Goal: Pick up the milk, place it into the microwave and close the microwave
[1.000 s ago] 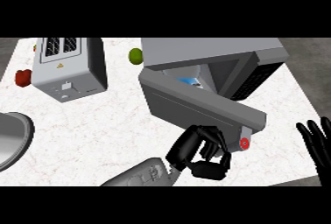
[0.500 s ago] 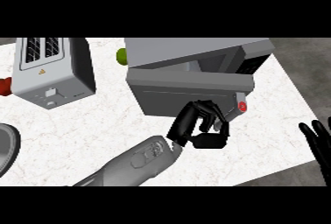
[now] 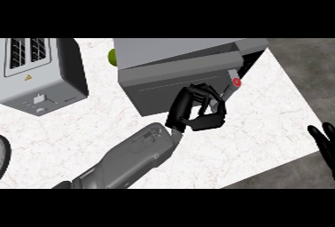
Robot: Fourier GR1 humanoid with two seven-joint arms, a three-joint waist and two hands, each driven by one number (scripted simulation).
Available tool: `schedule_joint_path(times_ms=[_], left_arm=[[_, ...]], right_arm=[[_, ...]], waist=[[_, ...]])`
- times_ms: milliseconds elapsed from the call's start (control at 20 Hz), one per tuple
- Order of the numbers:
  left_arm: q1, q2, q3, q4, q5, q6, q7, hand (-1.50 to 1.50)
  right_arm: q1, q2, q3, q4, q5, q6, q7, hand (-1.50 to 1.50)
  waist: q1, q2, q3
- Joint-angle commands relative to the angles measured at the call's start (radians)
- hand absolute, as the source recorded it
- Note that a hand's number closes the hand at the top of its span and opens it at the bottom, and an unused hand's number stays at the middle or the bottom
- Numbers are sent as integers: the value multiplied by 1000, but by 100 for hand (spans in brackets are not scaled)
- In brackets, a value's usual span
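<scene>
The grey microwave [image 3: 171, 66] sits at the far side — its door nearly shut. The left hand [image 3: 196, 111] presses against the door with fingers curled, holding nothing; the right hand [image 3: 325, 144] rests open at the right edge.

Left hand [image 3: 196, 111] against microwave door [image 3: 177, 86]

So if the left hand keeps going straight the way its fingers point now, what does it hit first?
Most likely the microwave door: the left hand already lies against its front face, fingers curled toward it. Depth is hard to judge from above.

Light: bright, even, from above.
Shadows: soft, faint beneath the microwave [image 3: 177, 75] on the white desk [image 3: 262, 119].
Glare: slight.
</scene>
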Motion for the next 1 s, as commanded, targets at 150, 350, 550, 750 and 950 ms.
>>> schedule_joint_path(times_ms=[150, 350, 550, 750, 950], left_arm=[[-92, 0, 60, 72, 77, -8, -71, 150], [-109, 0, 62, 116, 103, -19, -101, 150], [-115, 0, 58, 131, 129, -24, -124, 150], [-128, 0, 46, 141, 148, -33, -153, 150], [-127, 0, 48, 166, 166, -43, -183, 150]], right_arm=[[-24, -29, -22, -24, -35, 12, 22, -150], [-42, -38, -28, -41, -57, 6, 39, -150], [-54, -43, -37, -39, -83, 3, 51, -150], [-60, -56, -44, -49, -108, 0, 73, -150], [-66, -66, -59, -61, -122, -7, 85, -150]], waist=[[-35, 7, 2], [-29, 10, 2], [-36, 18, 3], [-35, 13, 2], [-33, 12, 2]])
